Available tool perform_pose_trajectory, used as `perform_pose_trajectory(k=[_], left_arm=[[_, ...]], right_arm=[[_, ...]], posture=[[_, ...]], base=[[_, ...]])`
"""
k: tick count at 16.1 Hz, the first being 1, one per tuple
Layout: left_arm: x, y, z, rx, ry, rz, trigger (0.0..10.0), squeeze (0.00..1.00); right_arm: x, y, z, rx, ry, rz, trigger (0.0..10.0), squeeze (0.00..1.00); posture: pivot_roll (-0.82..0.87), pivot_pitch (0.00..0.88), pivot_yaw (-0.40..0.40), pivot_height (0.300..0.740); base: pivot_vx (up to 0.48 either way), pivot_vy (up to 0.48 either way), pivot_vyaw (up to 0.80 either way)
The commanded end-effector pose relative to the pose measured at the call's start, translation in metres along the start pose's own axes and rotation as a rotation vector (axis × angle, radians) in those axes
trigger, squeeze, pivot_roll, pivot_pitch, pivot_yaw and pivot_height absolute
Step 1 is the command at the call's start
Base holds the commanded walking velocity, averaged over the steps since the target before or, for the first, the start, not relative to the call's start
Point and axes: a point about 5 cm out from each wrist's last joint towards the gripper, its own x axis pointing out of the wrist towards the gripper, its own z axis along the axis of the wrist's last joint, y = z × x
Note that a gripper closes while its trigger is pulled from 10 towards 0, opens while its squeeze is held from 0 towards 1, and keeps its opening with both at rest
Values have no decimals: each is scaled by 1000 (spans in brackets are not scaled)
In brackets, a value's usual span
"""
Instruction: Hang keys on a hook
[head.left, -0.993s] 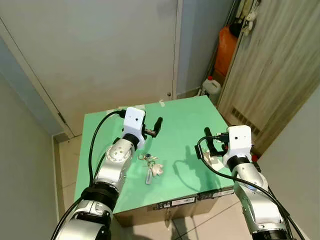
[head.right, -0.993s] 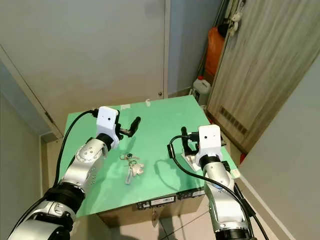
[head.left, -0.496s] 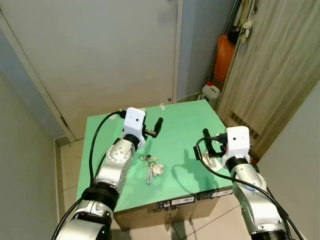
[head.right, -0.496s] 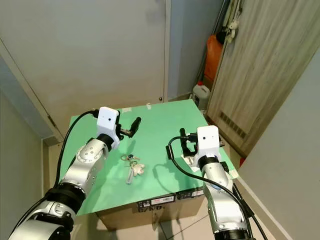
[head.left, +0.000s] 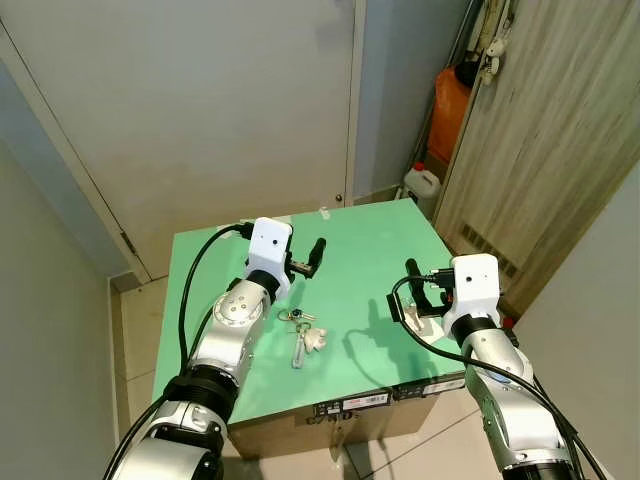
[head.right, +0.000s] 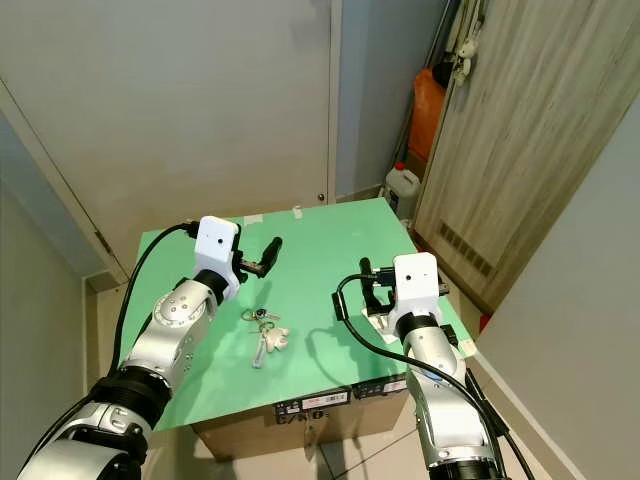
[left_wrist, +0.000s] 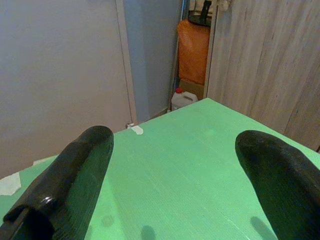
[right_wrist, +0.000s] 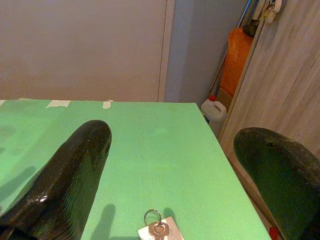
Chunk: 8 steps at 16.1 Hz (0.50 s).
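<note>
- You have not picked up anything yet. This looks like the very start: the bunch of silver keys with a pale tag (head.left: 302, 334) lies flat on the green table top (head.left: 370, 240), nearer the front edge than the back, about halfway between the side edges.
- Your left gripper (head.left: 316, 252) hovers just behind the keys. Its two black fingers are wide apart and hold nothing.
- Your right gripper (head.left: 412, 275) hovers near the right edge. Its fingers are wide apart and empty too.
- The metal hook on a white base (right_wrist: 158, 230) lies under the right gripper, by the right edge.
- Next, I think you must bring the left gripper down and back over the bunch and pinch the ring or tag.
- Behind the table stand a white jug with a red cap (head.left: 424, 180) and an orange bag (head.left: 456, 105).
- Something small hangs high on the wooden wall (head.left: 490, 45). It is a plush toy, not the hook.
</note>
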Motion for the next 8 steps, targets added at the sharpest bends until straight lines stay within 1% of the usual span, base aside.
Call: perform_pose_trajectory(k=[1,8], left_arm=[[1,2,3,15,-7,2,10000,0],[0,4,-3,4,18,27,10000,0]], right_arm=[[0,2,2,6,-2,4,10000,0],[-3,-2,1,-3,4,4,10000,0]], posture=[[-165,0,47,740],[-170,0,38,740]], base=[[0,0,0],[0,0,0]])
